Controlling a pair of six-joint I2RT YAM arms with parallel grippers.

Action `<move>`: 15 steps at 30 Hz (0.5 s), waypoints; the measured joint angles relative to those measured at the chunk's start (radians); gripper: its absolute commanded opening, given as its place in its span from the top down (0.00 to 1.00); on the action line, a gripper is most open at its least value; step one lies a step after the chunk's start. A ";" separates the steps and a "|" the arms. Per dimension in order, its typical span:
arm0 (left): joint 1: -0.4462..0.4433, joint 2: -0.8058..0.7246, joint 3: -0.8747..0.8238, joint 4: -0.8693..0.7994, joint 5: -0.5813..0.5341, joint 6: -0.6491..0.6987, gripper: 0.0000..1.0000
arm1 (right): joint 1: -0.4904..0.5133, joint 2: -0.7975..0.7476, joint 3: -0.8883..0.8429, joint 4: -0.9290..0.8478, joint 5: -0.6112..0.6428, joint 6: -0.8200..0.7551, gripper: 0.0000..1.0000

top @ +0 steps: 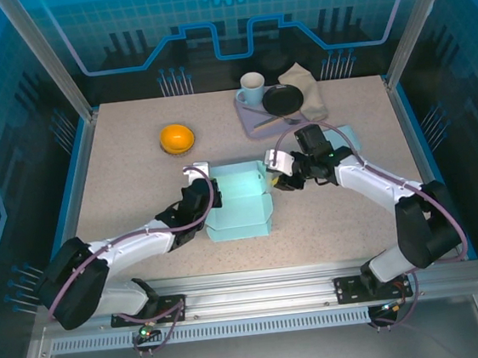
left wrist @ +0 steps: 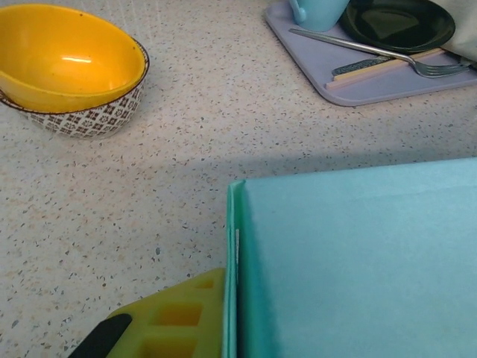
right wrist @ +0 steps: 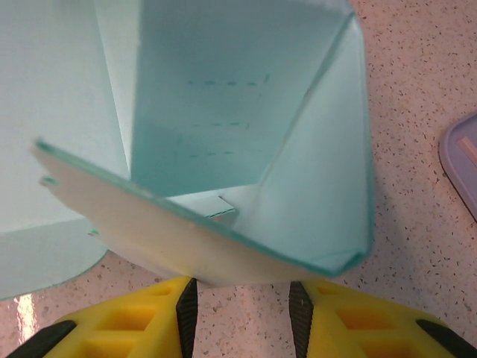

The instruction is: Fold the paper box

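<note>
My left arm and right arm wear white shells over black joints, each trailed by a looping purple-grey cable. My left claw and right claw carry yellow, pocketed fingers lined with black pads.

From here the box looks like thin matt card, smooth, with sharp creases. The table has a speckled, stone-like matt top. I see a glossy glaze inside the bowl and on the plate. The fork is bright metal and the tray is smooth plastic. My right fingers are matt yellow plastic with black pads.
</note>
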 measured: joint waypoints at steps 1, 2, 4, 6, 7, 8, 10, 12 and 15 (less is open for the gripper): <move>0.000 0.003 0.000 -0.002 -0.004 -0.007 0.85 | 0.007 0.000 0.000 0.002 0.005 0.009 0.61; 0.000 0.006 0.000 -0.002 -0.008 -0.016 0.86 | 0.014 0.000 0.000 0.004 0.011 0.017 0.61; 0.001 0.012 0.002 -0.005 -0.013 -0.024 0.85 | 0.026 0.001 0.001 0.006 0.024 0.031 0.61; 0.001 0.015 0.003 -0.008 -0.016 -0.029 0.86 | 0.038 0.002 0.004 0.006 0.031 0.041 0.61; 0.002 0.016 0.004 -0.012 -0.018 -0.033 0.85 | 0.044 0.003 0.007 0.006 0.033 0.048 0.61; 0.002 0.018 0.007 -0.018 -0.024 -0.041 0.86 | 0.052 0.006 0.011 0.006 0.036 0.053 0.61; 0.002 0.024 0.016 -0.026 -0.034 -0.050 0.86 | 0.070 0.012 0.019 0.010 0.046 0.065 0.60; 0.002 0.026 0.020 -0.032 -0.046 -0.055 0.86 | 0.086 0.018 0.025 0.015 0.055 0.082 0.60; 0.003 0.027 0.020 -0.036 -0.060 -0.068 0.86 | 0.099 0.026 0.028 0.037 0.069 0.125 0.59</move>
